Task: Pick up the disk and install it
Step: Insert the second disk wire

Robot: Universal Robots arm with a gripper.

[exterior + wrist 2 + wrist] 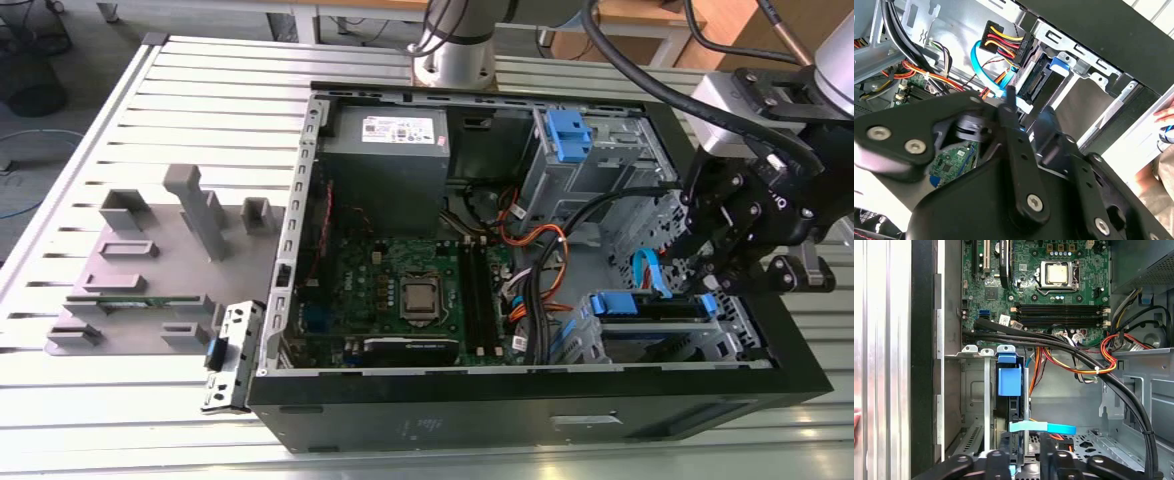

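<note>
The disk (638, 308) stands on edge in the lower drive bay at the exterior view's right, inside the open computer case (534, 385). Its blue rail tab (1009, 380) shows in the first wrist view, with the dark disk (1010, 409) body running back from it. In the second wrist view the disk (1036, 84) shows its connector end. My gripper (714, 285) hangs just above the disk's end by the case wall. In both wrist views the gripper (1024, 462) (1027, 112) has its fingers apart, and nothing shows between them.
A light blue flat cable (1042, 427) crosses beside the disk. Black and coloured cables (1079, 360) run over the bay. The motherboard (414, 290), power supply (387, 140) and upper drive cage (567, 135) fill the case. A grey fixture (147, 270) stands left. A hand (1166, 116) is outside the case.
</note>
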